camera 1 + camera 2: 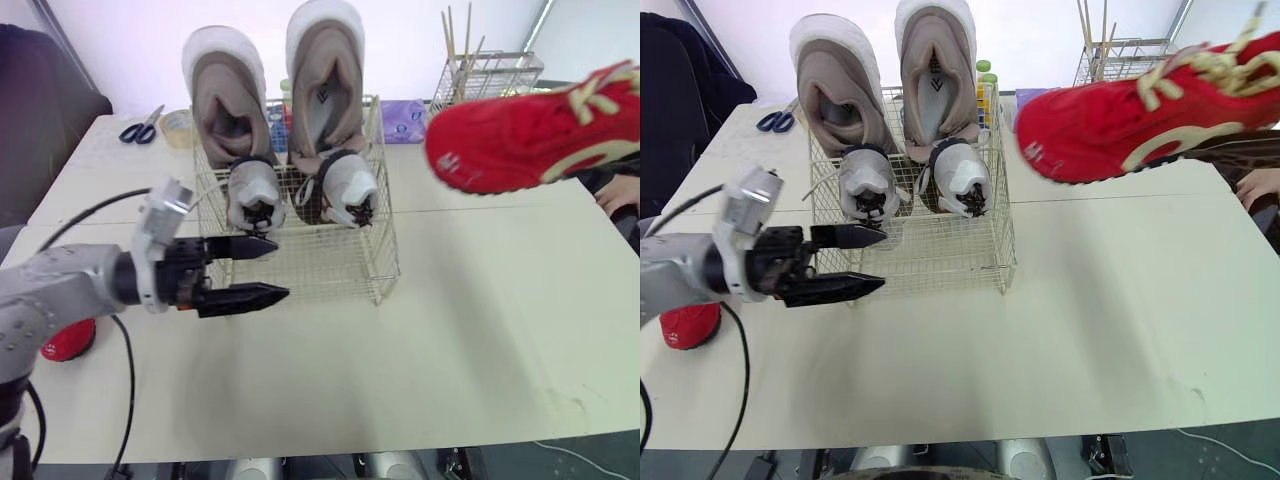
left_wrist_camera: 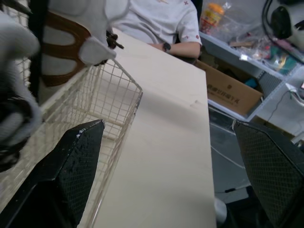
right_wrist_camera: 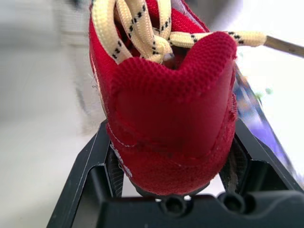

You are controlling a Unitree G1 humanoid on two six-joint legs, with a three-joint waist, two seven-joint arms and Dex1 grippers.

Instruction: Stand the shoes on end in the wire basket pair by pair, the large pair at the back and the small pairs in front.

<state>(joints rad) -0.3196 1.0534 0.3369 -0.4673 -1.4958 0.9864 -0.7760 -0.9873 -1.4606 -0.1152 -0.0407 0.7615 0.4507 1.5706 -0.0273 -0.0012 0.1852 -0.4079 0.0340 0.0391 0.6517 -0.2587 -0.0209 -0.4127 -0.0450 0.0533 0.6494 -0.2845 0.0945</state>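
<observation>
The red fabric shoe with cream laces (image 1: 530, 125) hangs in the air over the right side of the pale desk (image 1: 450, 330), well apart from the cream wire basket (image 1: 340, 270). The right claw (image 3: 171, 142) is clamped on its heel. In the basket the large taupe pair (image 1: 325, 70) stands on end at the back, with a small grey-and-white pair (image 1: 255, 195) just in front of it. A free strip remains behind the front wall. The step looks like carrying the red shoe to the left claw, to hand it over in front of the basket. After that, the left claw should bring the shoe over the gap, turn it upright before lowering, and set it to one side so a mate fits beside it. The left claw (image 1: 280, 270), fingers spread and empty, sits just beside the basket's front left corner; it waits to take the red shoe by its toe end. The shoe's heel end is cut off in the head views. A red object (image 1: 68, 340) at the desk's left edge is half hidden behind the arm, so I cannot tell whether it is the mate.
</observation>
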